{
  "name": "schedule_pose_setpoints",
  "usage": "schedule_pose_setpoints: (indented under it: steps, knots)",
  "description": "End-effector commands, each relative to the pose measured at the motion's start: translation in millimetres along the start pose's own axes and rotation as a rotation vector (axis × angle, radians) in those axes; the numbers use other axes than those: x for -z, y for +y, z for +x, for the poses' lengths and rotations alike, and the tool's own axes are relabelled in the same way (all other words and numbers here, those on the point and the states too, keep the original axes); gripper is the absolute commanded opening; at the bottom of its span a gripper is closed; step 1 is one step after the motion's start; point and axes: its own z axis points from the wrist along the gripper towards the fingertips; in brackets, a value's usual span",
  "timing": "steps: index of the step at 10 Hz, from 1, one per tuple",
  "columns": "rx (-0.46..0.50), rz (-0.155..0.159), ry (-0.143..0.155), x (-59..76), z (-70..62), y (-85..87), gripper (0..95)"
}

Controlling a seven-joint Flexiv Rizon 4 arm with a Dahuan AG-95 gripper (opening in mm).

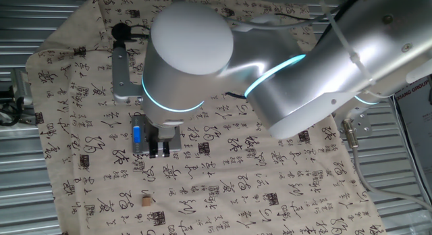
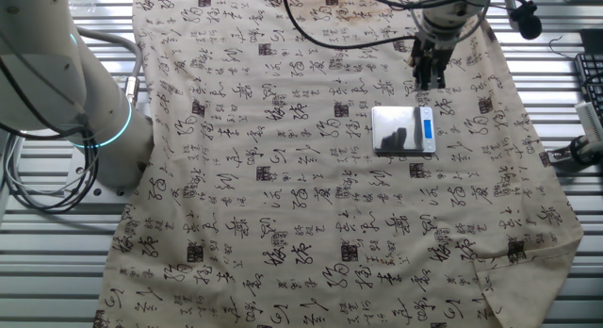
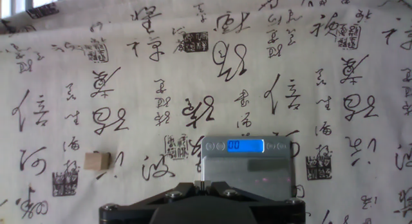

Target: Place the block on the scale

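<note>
The block point(image 3: 97, 161) is a tiny tan wooden cube lying on the printed cloth, left of the scale in the hand view. It also shows in one fixed view point(image 1: 146, 202), near the cloth's front edge. The scale point(image 3: 248, 166) is a flat grey metallic square with a lit blue display point(image 3: 245, 145); nothing lies on it. It shows in both fixed views point(image 2: 403, 130) point(image 1: 140, 137). My gripper point(image 3: 203, 183) hovers over the scale's near edge, apart from the block, with its jaws together and empty. It hangs above the scale point(image 2: 429, 72) point(image 1: 159, 151). The block is hidden in the other fixed view.
A cream cloth point(image 2: 283, 177) with black calligraphy and square stamp marks covers the table. The arm's big silver links point(image 1: 283, 80) fill the upper part of one fixed view. The robot base point(image 2: 66, 83) stands at the cloth's left. Cables run along the top edge point(image 2: 330, 26).
</note>
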Motion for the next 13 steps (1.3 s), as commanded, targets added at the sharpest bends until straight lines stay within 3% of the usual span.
schedule_pose_setpoints:
  steps: [1, 10, 13]
  knots:
    - [-0.003, 0.001, -0.004, -1.2, 0.1, 0.2, 0.0]
    - [0.004, -0.015, -0.005, -1.5, 0.7, -0.2, 0.0]
    - [0.108, -0.032, 0.008, -1.5, 0.7, -0.2, 0.0]
